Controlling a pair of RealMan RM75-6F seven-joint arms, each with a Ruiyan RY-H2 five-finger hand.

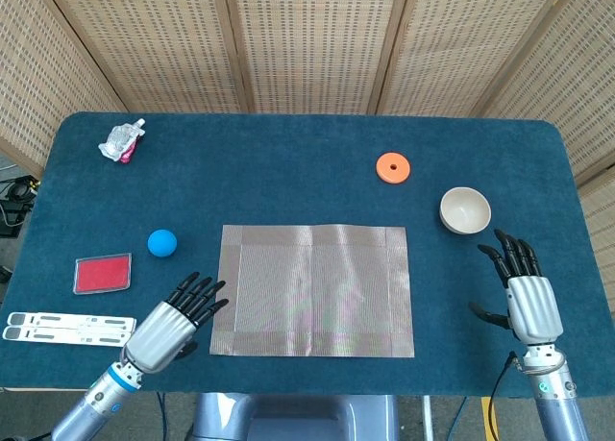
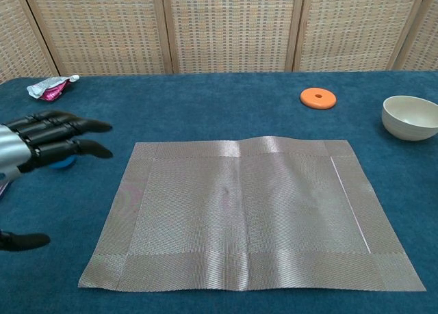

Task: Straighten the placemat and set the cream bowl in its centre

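On the blue worktop (image 1: 307,162) the placemat (image 1: 313,290) lies flat, cream bowl (image 1: 465,210) well apart, left robot hand (image 1: 173,321) and right robot hand (image 1: 524,292) both spread, holding nothing.

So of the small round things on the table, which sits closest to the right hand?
The cream bowl, just ahead of the right hand. The orange disc lies further back, and the blue ball is over on the left side.

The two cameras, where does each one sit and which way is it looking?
Head view: high above the near edge, looking steeply down on the blue felt table; left hand and right hand both show.
Chest view: low at the near edge, looking across towards the wicker screens; only the left hand shows.
Both share the woven grey placemat and cream bowl.
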